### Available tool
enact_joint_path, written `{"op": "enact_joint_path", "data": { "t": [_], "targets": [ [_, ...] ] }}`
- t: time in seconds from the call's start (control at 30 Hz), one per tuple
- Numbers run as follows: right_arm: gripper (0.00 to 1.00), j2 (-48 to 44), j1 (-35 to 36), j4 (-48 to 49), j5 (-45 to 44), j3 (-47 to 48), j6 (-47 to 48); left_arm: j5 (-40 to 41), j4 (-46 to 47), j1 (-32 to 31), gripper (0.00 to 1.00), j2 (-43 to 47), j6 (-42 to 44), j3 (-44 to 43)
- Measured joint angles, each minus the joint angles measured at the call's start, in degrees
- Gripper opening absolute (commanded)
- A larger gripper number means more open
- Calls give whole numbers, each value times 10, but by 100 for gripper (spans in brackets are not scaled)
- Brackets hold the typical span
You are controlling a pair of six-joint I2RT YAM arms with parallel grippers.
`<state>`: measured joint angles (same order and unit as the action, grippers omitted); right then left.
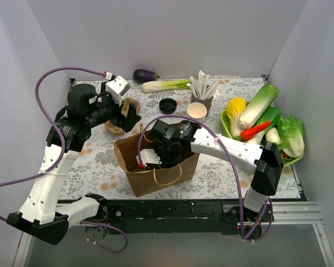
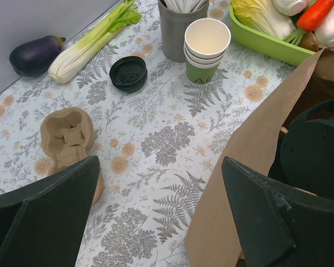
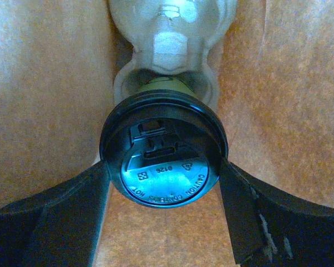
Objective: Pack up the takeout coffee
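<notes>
Inside the bag, between the right jaws: the takeout coffee (image 3: 164, 161), lid up, a finger touching it on either side.
Right jaws: closed to the cup's width and gripping it, as far as the wrist view shows.
Beyond those jaws: a pulp carrier (image 3: 170, 33) lies deeper in the paper bag (image 1: 156, 181). The cup is probably held upright so it seats there without spilling.
Left jaws: spread wide and holding nothing, the bag's wall just by one finger.
Right wrist view alone: shows cup and carrier, which the arm hides from the top view.
Left wrist view alone: shows how close the bag wall is to the jaws, with bare desk (image 2: 167, 139) between them.
</notes>
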<state>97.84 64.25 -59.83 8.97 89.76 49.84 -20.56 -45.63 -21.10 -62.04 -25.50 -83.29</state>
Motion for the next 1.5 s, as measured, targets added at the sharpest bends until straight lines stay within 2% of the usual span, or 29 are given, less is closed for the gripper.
{"op": "enact_joint_path", "data": {
  "t": [0.87, 1.07, 1.27, 1.43, 1.47, 1.5],
  "targets": [
    [1, -2, -5, 3, 5, -3, -2, -13, -3, 0, 93, 0, 2, 0],
    [22, -2, -5, 3, 3, -1, -4, -14, -3, 0, 93, 0, 2, 0],
    [51, -2, -5, -2, 1, 12, -9, -17, -3, 2, 94, 0, 2, 1],
    [66, -2, -5, -5, -1, 23, -14, -19, -4, 3, 94, 0, 2, 4],
    [78, -2, -5, -6, -2, 24, -15, -19, -5, 3, 94, 0, 3, 4],
    [82, -2, -5, -8, -3, 26, -16, -19, -5, 3, 94, 0, 3, 4]
  ]
}}
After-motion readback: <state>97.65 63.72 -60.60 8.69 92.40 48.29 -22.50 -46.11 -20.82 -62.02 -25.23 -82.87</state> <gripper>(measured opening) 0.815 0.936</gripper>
